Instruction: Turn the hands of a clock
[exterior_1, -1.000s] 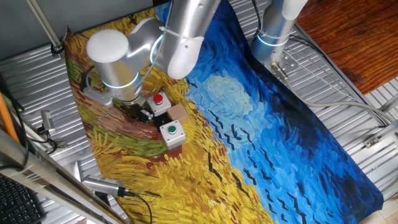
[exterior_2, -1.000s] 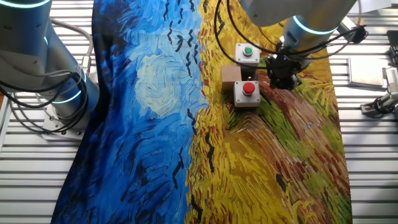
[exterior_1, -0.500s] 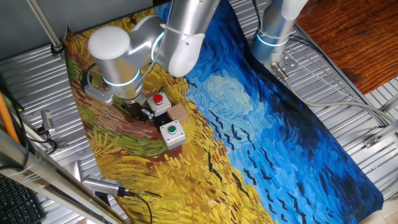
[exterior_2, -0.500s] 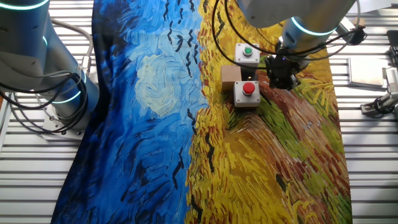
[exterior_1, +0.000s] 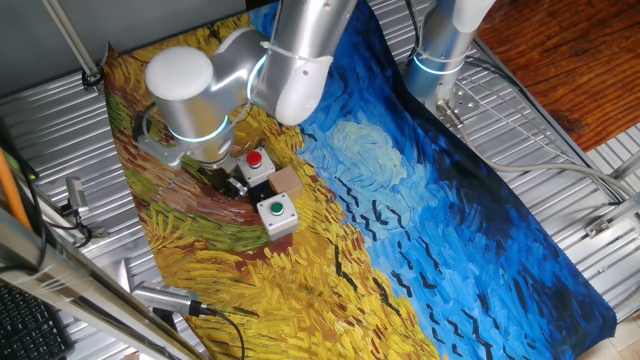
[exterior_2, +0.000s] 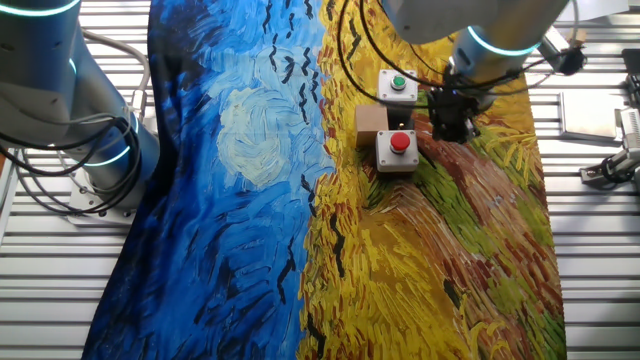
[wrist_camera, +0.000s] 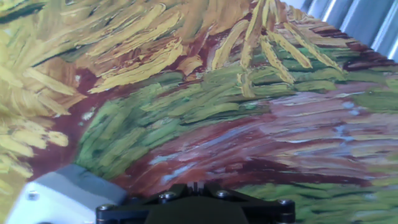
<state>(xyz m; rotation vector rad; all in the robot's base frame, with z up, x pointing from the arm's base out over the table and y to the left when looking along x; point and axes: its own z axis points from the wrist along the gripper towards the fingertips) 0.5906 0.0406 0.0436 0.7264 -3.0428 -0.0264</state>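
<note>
No clock face or hands show in any view. A small brown block (exterior_1: 288, 181) sits between a grey box with a red button (exterior_1: 255, 163) and a grey box with a green button (exterior_1: 276, 213); it also shows in the other fixed view (exterior_2: 371, 122). My gripper (exterior_1: 224, 181) is low over the cloth, right beside the red-button box (exterior_2: 398, 149), on the side away from the block. In the hand view the fingertips (wrist_camera: 196, 185) stand together with nothing seen between them, and a grey box corner (wrist_camera: 59, 194) lies at the bottom left.
A painted cloth (exterior_1: 420, 230) covers the table, yellow on one half and blue on the other. A second arm's base (exterior_2: 95, 160) stands at the cloth's blue edge. Metal tools (exterior_1: 165, 298) lie off the cloth near the yellow edge.
The arm's silver joint has shifted very slightly to the right in one fixed view. The gripper stays by the red-button box. The boxes and block have not moved.
</note>
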